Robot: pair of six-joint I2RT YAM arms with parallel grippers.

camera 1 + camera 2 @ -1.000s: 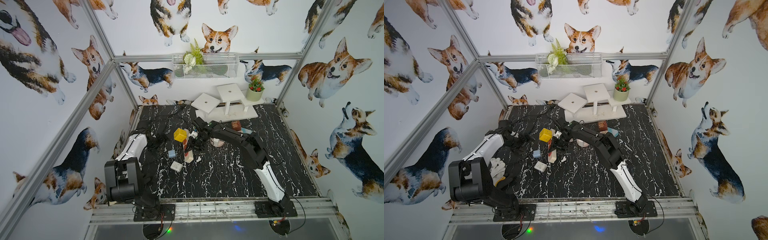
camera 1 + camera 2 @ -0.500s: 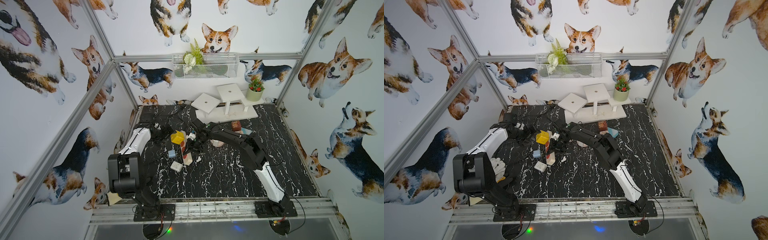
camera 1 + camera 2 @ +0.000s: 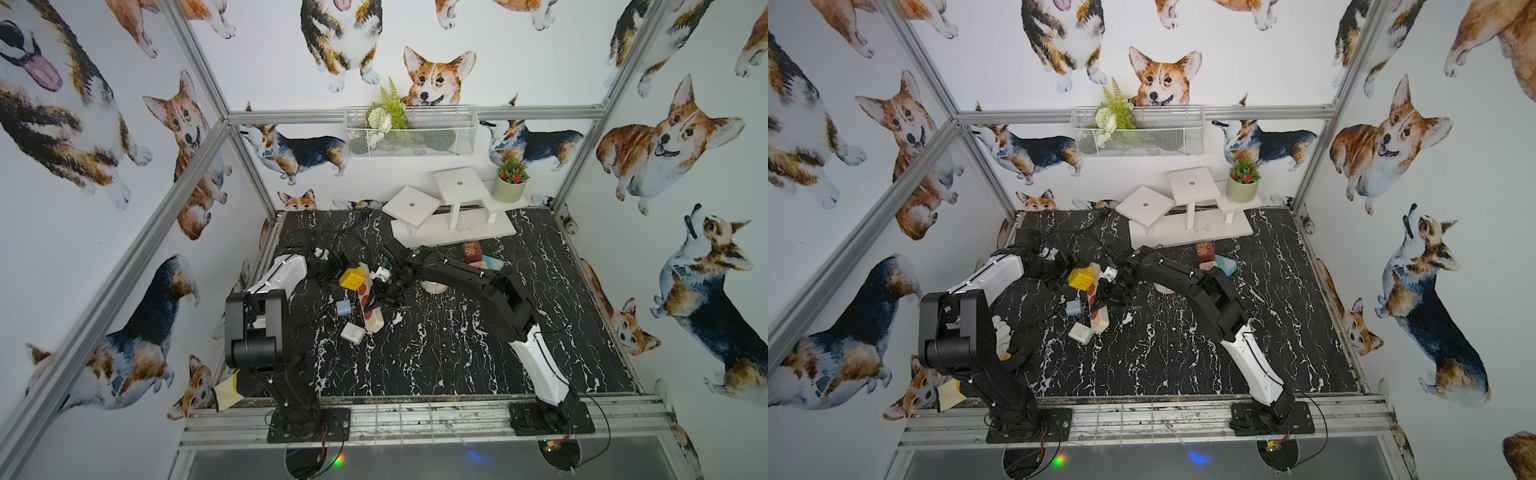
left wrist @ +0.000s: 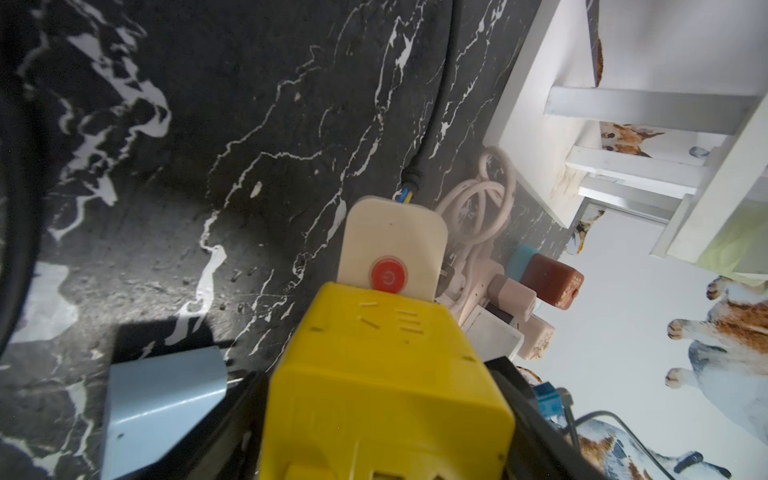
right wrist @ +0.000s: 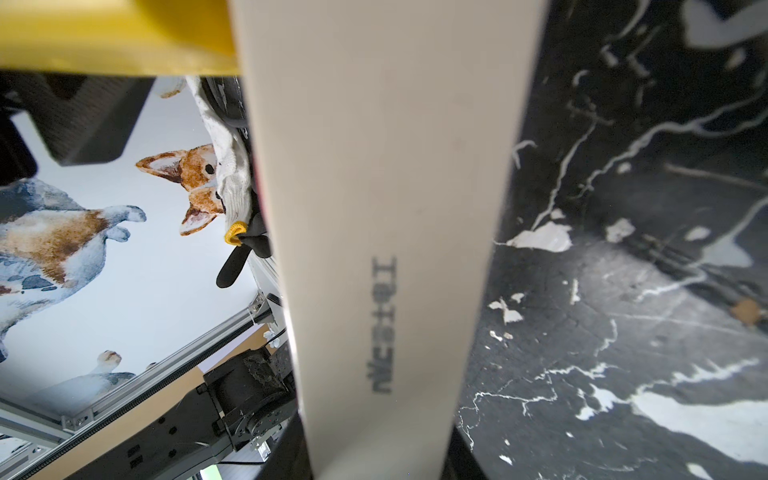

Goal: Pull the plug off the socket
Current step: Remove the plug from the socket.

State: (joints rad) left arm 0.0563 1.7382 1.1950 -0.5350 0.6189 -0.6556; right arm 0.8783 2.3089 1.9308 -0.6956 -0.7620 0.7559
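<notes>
Black marbled desk (image 3: pixel 457 353): our right gripper (image 3: pixel 384 289) is clamped on the power strip (image 5: pixel 386 208). Our left gripper (image 4: pixel 376 382) flanks the yellow plug (image 3: pixel 352 279), but we cannot tell whether it grips.

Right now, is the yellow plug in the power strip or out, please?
In, apparently: the yellow plug sits flush against the power strip, no prongs showing.

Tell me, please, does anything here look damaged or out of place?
Yes. In the left wrist view, the black cable is damaged where it enters the power strip. Its outer sheath ends short of the housing, so the blue and yellow inner wires lie bare.
</notes>
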